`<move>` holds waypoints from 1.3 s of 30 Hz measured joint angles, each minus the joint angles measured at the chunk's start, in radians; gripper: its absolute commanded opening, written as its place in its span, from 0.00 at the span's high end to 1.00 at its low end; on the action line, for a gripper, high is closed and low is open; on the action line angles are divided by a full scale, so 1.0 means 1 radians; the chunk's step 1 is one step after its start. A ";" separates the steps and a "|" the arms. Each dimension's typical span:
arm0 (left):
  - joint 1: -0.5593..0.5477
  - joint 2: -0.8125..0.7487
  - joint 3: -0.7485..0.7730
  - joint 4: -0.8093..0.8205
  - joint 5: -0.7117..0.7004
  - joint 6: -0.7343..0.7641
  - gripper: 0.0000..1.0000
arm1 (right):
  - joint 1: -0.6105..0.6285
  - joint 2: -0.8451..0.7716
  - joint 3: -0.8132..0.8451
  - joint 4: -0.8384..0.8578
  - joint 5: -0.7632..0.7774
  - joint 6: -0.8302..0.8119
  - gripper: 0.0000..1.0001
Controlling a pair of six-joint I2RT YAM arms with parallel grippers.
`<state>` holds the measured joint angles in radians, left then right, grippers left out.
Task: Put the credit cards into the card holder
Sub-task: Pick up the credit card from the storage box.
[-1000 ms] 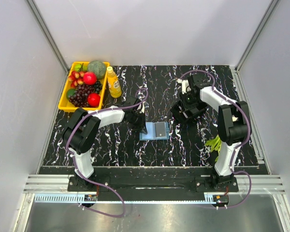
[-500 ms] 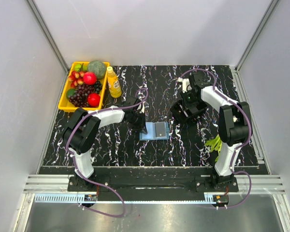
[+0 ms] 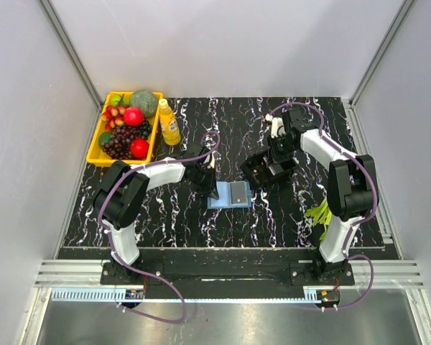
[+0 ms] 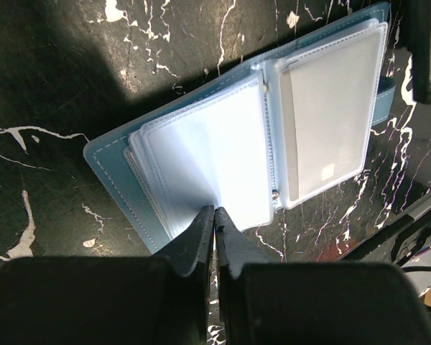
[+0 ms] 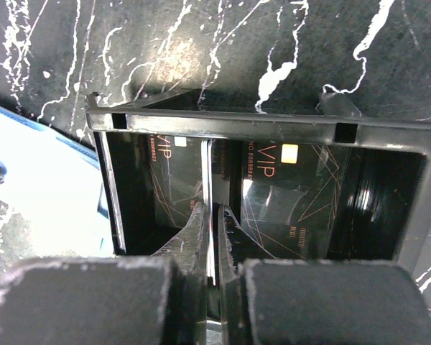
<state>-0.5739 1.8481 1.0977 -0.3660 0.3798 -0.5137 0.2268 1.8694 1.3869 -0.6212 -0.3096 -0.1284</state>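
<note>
1. the left gripper (image 4: 214,215) is closed, pinching a clear sleeve of the open blue card holder (image 4: 201,144) at table centre.
2. the right gripper (image 5: 212,215) pinches an edge-on credit card (image 5: 209,172) inside the black card box (image 5: 258,128), at the holder's 2 o'clock.
3. step in hand: fetching a card. next, it likely needs lifting clear and carrying toward 8 o'clock, to an empty sleeve.

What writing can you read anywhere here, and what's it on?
"VIP": on a dark credit card inside the black frame.
Numbers on that card: too blurred.
Yellow bottle label: too small.
Grey card in the card holder: none readable.
</note>
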 measured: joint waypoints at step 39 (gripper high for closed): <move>0.000 0.000 0.000 0.000 -0.001 -0.003 0.91 | -0.075 -0.119 -0.116 0.152 -0.007 0.277 1.00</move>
<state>-0.5739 1.8481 1.0981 -0.3660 0.3790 -0.5167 0.1520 1.7508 1.2713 -0.4694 -0.3168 0.1490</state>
